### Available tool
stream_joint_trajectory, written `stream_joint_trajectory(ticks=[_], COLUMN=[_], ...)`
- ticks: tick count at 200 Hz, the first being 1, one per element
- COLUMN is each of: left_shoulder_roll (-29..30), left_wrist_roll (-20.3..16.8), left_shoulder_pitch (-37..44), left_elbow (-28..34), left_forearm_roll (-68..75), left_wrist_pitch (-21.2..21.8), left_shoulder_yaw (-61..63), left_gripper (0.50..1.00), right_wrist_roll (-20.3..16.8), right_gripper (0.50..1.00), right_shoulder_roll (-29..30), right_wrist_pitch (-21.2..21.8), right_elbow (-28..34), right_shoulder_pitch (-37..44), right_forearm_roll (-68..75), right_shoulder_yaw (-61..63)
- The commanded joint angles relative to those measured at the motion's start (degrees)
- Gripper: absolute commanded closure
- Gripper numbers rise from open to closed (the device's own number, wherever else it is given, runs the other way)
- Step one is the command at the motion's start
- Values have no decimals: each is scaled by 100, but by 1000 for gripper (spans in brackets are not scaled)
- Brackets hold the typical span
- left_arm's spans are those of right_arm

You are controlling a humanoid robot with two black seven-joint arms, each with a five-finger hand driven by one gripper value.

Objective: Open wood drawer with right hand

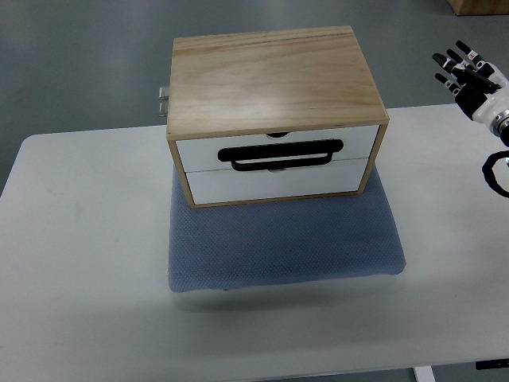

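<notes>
A light wooden drawer box (270, 76) stands on a blue-grey mat (278, 239) at the middle of the white table (79, 239). It has two white drawer fronts, upper (199, 149) and lower (270, 183), both flush and closed. A black handle (282, 153) runs across the seam between them. My right hand (465, 72) is at the far right edge, raised beside the table's back corner, well to the right of the box. Its black-tipped fingers are spread and hold nothing. The left arm does not show.
A small metal clamp (163, 101) sticks out behind the box's left side. A black cable loop (497, 171) hangs at the right edge. A cardboard box corner (477, 6) shows at the top right on the grey floor.
</notes>
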Motion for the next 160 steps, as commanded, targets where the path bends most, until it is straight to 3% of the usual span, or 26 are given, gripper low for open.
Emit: stream_joint_trajectory(ticks=[1, 73, 113, 160], left_shoulder_roll=[0, 0, 0, 0], left_wrist_roll=[4, 4, -4, 4], left_shoulder_pitch=[0, 0, 0, 0], left_elbow=[0, 0, 0, 0], left_forearm_roll=[0, 0, 0, 0], left_wrist_pitch=[0, 0, 0, 0], left_shoulder_yaw=[0, 0, 0, 0], left_gripper=[500, 500, 500, 500], right_wrist_roll=[-9, -89, -53, -45], right_gripper=[556, 556, 556, 556], right_shoulder_roll=[-140, -641, -1177, -1590], right_wrist_pitch=[24, 410, 525, 999], right_elbow=[22, 110, 470, 989], right_shoulder_pitch=[47, 741, 1480, 2429], right_forearm_roll=[6, -64, -20, -20], right_shoulder_yaw=[-41, -190, -1386, -2818])
